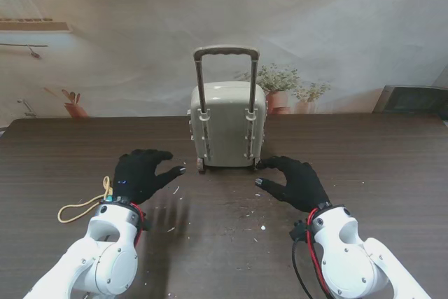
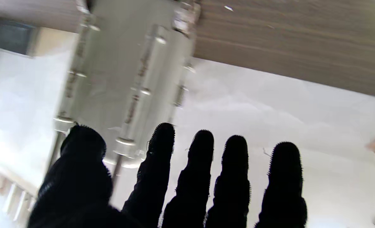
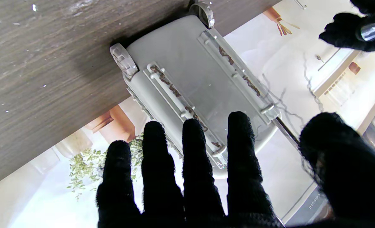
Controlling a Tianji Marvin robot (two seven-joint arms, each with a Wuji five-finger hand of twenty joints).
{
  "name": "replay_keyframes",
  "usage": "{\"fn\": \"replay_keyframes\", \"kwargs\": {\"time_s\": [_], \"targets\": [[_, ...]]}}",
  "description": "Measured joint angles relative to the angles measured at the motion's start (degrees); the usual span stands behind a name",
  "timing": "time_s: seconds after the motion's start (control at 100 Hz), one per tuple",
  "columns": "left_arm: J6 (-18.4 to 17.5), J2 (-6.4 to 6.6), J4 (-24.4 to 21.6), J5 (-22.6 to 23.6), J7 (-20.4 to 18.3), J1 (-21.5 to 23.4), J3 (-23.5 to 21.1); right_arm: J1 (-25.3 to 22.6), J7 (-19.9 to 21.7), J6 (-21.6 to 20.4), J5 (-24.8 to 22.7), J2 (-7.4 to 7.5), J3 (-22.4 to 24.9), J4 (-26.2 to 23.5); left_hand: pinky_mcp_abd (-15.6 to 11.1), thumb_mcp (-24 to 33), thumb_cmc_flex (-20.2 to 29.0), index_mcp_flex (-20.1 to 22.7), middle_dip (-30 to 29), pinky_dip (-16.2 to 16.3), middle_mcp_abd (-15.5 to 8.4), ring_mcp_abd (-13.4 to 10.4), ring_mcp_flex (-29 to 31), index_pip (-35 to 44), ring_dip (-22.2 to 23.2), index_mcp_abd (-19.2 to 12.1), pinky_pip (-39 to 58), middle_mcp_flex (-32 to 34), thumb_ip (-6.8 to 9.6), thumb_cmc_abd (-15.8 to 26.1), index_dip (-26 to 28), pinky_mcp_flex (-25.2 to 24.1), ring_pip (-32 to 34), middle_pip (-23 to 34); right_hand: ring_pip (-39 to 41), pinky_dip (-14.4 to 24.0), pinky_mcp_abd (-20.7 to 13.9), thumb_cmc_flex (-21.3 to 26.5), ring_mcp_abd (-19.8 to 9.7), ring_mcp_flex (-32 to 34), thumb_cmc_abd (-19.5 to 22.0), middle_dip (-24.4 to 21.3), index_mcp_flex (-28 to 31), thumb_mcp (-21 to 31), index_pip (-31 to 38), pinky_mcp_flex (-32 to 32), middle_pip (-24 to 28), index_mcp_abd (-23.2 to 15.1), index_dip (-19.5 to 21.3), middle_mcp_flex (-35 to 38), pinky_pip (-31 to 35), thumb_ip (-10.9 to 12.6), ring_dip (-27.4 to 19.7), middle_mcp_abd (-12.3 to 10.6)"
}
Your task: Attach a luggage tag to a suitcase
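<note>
The suitcase [image 1: 228, 122] stands upright on its wheels in the middle of the dark wood surface [image 1: 364, 152], its back panel toward me and its telescopic handle [image 1: 226, 52] fully extended. Both gloved hands hover low on either side of it, palms down. The left hand [image 1: 140, 175] has its fingers spread and holds nothing; the right hand [image 1: 294, 181] is likewise splayed and empty, with fingertips near the case's lower corner but not clearly touching.

The luggage tag [image 1: 107, 187] appears to be the small teal piece with a tan loop of cord [image 1: 75, 209] lying to the left, nearer to me than the left hand and partly hidden by that wrist — too small to make out in detail.

By my judgement the task is at its start: nothing is picked up and the tag is not yet on the case. The next move calls for the left hand to draw back toward the cord and pinch it, while the right hand steadies the case — the loop must then be threaded round the handle.
</note>
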Motion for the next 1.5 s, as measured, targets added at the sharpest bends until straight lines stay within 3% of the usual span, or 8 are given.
{"fn": "replay_keyframes", "kwargs": {"time_s": [0.05, 0.12, 0.33, 0.46, 0.65, 0.82, 1.18, 1.5], "targets": [[1.1, 0.00, -0.1, 1.0, 0.0, 0.3, -1.4, -0.3, -0.2, -0.2, 0.2, -0.06, 0.2, -0.3, 1.5, 0.8, 0.0, 1.0, 0.5, 0.0, 0.6, 0.1, 4.1, 0.7, -0.5, 0.1, 11.0, 2.0, 0.00, 0.0, 0.0, -0.7, 0.2, 1.3, 0.0, 0.0, 0.0, 0.0, 0.0, 0.0, 0.0, 0.0, 0.0, 0.0, 0.0, 0.0, 0.0, 0.0, 0.0, 0.0, 0.0, 0.0, 0.0, 0.0], [1.7, 0.02, -0.1, 1.2, -0.3, 0.5, -3.3, -0.5, -0.4, -0.5, 0.5, -0.11, 0.3, -0.7, 1.6, 0.8, 0.0, 1.8, 0.8, 0.0, 0.7, 0.1, 8.1, 0.8, -0.7, 2.4, 17.2, 4.1, 0.01, -0.6, 0.0, 0.1, 0.4, 1.7, 0.0, 0.0, 0.0, 0.0, 0.0, 0.0, 0.0, 0.0, 0.0, 0.0, 0.0, 0.0, 0.0, 0.0, 0.0, 0.0, 0.0, 0.0, 0.0, 0.0], [6.6, 0.98, 0.6, 7.4, -5.1, -0.8, -6.3, -0.9, -0.9, -1.0, 1.5, -0.25, 0.6, -1.3, 1.6, 0.9, -0.1, 5.9, 2.7, 0.8, 1.3, -1.1, 21.0, 3.7, -4.4, 2.1, 24.8, 9.9, 0.05, -1.4, 1.4, 7.3, -0.9, 4.2, 0.0, 0.0, 0.0, 0.0, 0.0, 0.0, 0.0, 0.0, 0.0, 0.0, 0.0, 0.0, 0.0, 0.0, 0.0, 0.0, 0.0, 0.0, 0.0, 0.0], [10.5, 1.52, 2.9, 9.8, -8.8, -3.5, -6.6, -1.2, -0.9, -1.6, 1.9, -0.28, 0.7, -1.8, 1.6, 1.0, -0.7, 7.2, 3.5, 1.0, 1.5, -3.5, 33.3, 4.5, -13.1, 2.1, 27.5, 12.2, 0.05, -2.1, 2.2, 11.7, -14.5, 5.7, 0.0, 0.0, 0.0, 0.0, 0.0, 0.0, 0.0, 0.0, 0.0, 0.0, 0.0, 0.0, 0.0, 0.0, 0.0, 0.0, 0.0, 0.0, 0.0, 0.0], [12.1, 2.17, 8.2, 13.5, -11.0, -7.3, -6.5, -1.6, -0.8, -2.3, 2.5, -0.32, 0.8, -2.4, 1.6, 1.4, -0.8, 7.9, 5.6, 1.0, 1.0, -4.5, 36.9, 8.9, -13.4, 2.1, 30.8, 14.1, 0.59, -4.4, 4.7, 15.2, -14.4, 8.3, 0.0, 0.0, 0.0, 0.0, 0.0, 0.0, 0.0, 0.0, 0.0, 0.0, 0.0, 0.0, 0.0, 0.0, 0.0, 0.0, 0.0, 0.0, 0.0, 0.0], [15.5, 3.08, 12.9, 18.1, -16.0, -11.0, -4.5, -1.9, -0.8, -2.6, 2.8, -0.35, 0.9, -2.9, 1.6, 1.5, -0.9, 7.8, 7.4, 1.1, -0.7, -6.0, 39.3, 16.3, -13.5, 2.1, 33.6, 15.4, 0.59, -5.7, 8.1, 17.2, -11.9, 11.8, 0.0, 0.0, 0.0, 0.0, 0.0, 0.0, 0.0, 0.0, 0.0, 0.0, 0.0, 0.0, 0.0, 0.0, 0.0, 0.0, 0.0, 0.0, 0.0, 0.0], [21.6, 3.96, 22.6, 19.8, -19.9, -17.1, 0.6, -2.3, -1.1, -2.9, 2.9, -0.42, 1.1, -3.3, 1.6, 3.9, -1.5, 7.7, 8.6, 0.6, -1.6, -6.8, 40.2, 23.0, -13.9, 2.0, 36.3, 16.1, 0.59, -6.8, 9.6, 20.3, -8.9, 14.4, 0.0, 0.0, 0.0, 0.0, 0.0, 0.0, 0.0, 0.0, 0.0, 0.0, 0.0, 0.0, 0.0, 0.1, 0.0, 0.0, 0.0, 0.0, 0.0, 0.0], [25.5, 4.49, 28.8, 17.0, -20.4, -21.4, 5.1, -2.4, -0.9, -2.8, 2.8, -0.40, 1.0, -3.5, 1.3, 5.5, -1.5, 7.7, 9.0, 0.1, -2.2, -7.4, 40.2, 24.2, -13.9, 2.0, 36.9, 16.2, 0.61, -6.8, 9.6, 20.5, -7.2, 15.1, 0.0, 0.0, 0.0, 0.0, 0.0, 0.0, 0.0, 0.0, 0.0, 0.0, 0.0, 0.0, 0.0, 0.1, 0.0, 0.0, 0.0, 0.0, 0.0, 0.0]]}}
